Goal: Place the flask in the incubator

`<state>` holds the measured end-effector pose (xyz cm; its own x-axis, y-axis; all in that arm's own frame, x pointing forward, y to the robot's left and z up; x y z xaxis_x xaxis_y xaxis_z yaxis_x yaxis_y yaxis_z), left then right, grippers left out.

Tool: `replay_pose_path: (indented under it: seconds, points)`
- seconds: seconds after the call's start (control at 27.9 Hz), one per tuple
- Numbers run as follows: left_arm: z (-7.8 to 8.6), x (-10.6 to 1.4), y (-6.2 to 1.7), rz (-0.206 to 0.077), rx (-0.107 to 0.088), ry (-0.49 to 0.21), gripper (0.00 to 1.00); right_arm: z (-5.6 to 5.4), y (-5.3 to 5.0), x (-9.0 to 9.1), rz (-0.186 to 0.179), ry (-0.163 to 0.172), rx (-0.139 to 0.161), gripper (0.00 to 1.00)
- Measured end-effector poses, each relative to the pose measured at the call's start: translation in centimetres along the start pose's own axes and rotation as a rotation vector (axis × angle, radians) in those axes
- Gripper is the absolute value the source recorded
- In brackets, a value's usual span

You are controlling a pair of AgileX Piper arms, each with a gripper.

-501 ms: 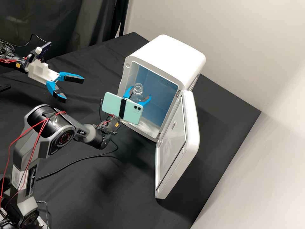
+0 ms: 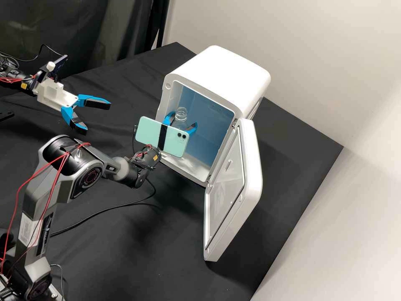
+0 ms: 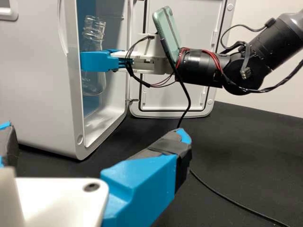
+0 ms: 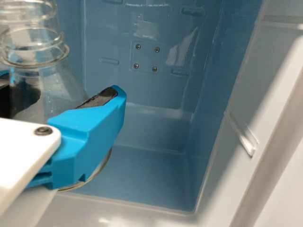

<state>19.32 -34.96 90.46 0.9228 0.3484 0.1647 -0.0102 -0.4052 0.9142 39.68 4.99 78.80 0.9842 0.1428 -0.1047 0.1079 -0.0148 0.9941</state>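
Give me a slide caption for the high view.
Right tool holds a clear flask inside the open white incubator while the left tool hangs open above the black bench.

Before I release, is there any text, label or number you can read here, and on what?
Nothing can be read.
White sticker on the right arm, upright link: print too small to read.
Small white mark near that arm's elbow: too small to read.
Incubator and flask: no print visible.
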Motion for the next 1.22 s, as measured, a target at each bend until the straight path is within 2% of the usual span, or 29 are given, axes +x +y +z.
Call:
replay_pose_path:
  seconds: [0.07, 0.36, 0.5, 1.07, 1.22]
  points:
    - [0.0, 0.0, -0.04, -0.001, -0.002, 0.002, 1.0, -0.1, 0.0, 0.2, 0.0, -0.004, -0.009, 0.0]
    - [-0.2, 0.2, -0.38, -0.017, -0.008, 0.006, 1.0, -0.4, -0.2, 1.4, 0.008, -0.001, -0.006, 0.0]
    - [-0.2, 0.2, -0.37, -0.016, -0.009, 0.008, 1.0, -0.4, -0.1, 1.8, 0.008, -0.002, -0.024, 0.0]
    - [-0.2, 0.2, -0.36, -0.015, -0.011, 0.009, 1.0, -0.3, -0.2, 2.0, 0.006, -0.004, -0.036, 0.0]
    - [-0.2, 0.2, -0.36, -0.015, -0.011, 0.009, 1.0, -0.1, -0.4, 2.0, -0.001, -0.017, -0.04, 0.0]
